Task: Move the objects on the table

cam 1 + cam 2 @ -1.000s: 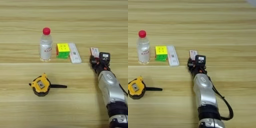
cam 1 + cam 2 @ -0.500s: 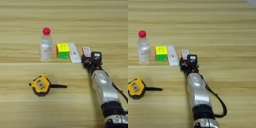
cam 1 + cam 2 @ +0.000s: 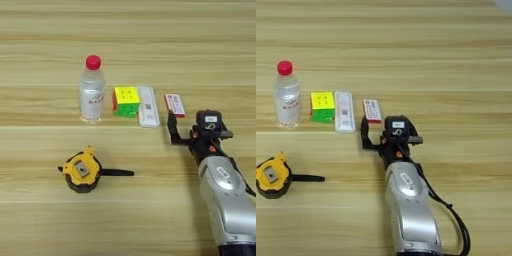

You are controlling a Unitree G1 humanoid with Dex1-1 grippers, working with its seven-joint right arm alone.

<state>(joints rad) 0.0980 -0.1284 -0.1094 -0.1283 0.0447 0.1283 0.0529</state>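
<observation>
Your right gripper w/ black fingers is sitting released, grasping nothing, just below the small red-white flat box, which is lying on the light wooden table beside the slim white bar & multicoloured cube.

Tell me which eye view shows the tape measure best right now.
The left eye view: the tape measure sits whole, well inside the picture, with its black strap stretched out to the right. In the right eye view it lies against the left edge, body barely inside.

Likely lab: bare plank table, staged small items.
</observation>
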